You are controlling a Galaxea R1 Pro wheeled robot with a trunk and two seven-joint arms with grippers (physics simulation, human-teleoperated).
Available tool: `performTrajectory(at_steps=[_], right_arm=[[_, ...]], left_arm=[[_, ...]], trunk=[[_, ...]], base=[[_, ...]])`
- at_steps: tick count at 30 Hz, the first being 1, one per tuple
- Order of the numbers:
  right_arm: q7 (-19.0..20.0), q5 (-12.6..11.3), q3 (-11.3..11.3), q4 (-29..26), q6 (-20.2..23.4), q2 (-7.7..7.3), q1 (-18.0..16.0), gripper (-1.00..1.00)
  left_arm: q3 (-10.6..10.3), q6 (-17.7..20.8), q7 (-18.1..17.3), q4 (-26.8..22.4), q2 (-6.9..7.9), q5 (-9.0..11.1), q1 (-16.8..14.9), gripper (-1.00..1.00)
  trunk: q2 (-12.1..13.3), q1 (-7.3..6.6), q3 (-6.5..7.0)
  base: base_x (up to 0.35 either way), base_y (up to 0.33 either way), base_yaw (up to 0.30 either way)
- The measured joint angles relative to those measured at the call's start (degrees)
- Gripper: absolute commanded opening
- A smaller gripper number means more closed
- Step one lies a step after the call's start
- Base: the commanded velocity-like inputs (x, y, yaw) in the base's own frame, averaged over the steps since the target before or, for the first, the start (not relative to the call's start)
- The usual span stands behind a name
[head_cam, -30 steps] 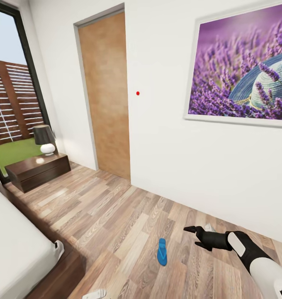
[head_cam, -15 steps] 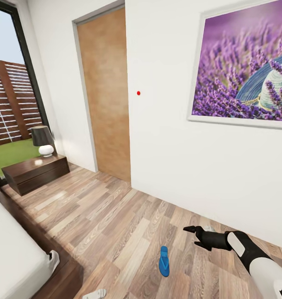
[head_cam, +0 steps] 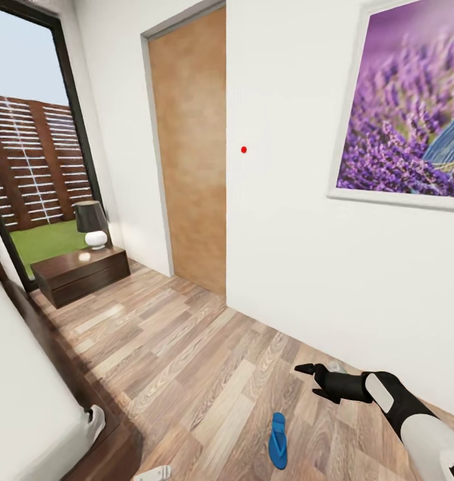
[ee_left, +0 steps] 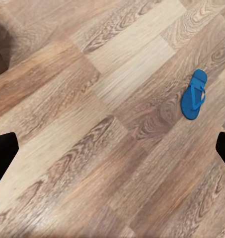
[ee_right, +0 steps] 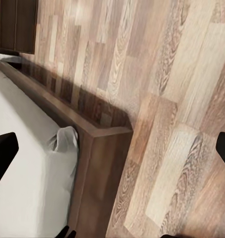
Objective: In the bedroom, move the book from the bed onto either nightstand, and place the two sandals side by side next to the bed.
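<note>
Right gripper (head_cam: 306, 368) stretched out over floor, jaws spread, nothing held; left gripper (ee_left: 112, 148) also spread wide, empty. Sandal (head_cam: 277, 440) flat on planks just below-left of right gripper, apart. Likely light, floppy; pinch sole edge or strap

Matt wood-plank floor (head_cam: 187, 354), glossy wooden nightstand (head_cam: 80, 274)

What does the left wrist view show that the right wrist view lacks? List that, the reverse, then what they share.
Left wrist view, not right: one blue sandal lying flat on the boards, strap up.
Right wrist view, not left: a corner of the bed, its dark wooden frame and pale grey mattress.
Both: the wood-plank floor, and an open, empty gripper with dark fingertips at the picture's edges, the left gripper and the right gripper.
</note>
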Motion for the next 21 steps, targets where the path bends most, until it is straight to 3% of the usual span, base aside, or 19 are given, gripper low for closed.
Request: performTrajectory(at_steps=[15,21], right_arm=[[-0.1,0.0,0.0,0.0,0.0,0.0,0.0,1.0],[-0.1,0.0,0.0,0.0,0.0,0.0,0.0,1.0]], left_arm=[[0.0,-0.1,0.0,0.1,-0.02,0.0,0.0,1.0],[0.0,-0.1,0.0,0.1,-0.04,0.0,0.0,1.0]], trunk=[[0.0,0.0,0.0],[0.0,0.0,0.0]], base=[[0.166,-0.094,0.209],[0.16,-0.095,0.095]])
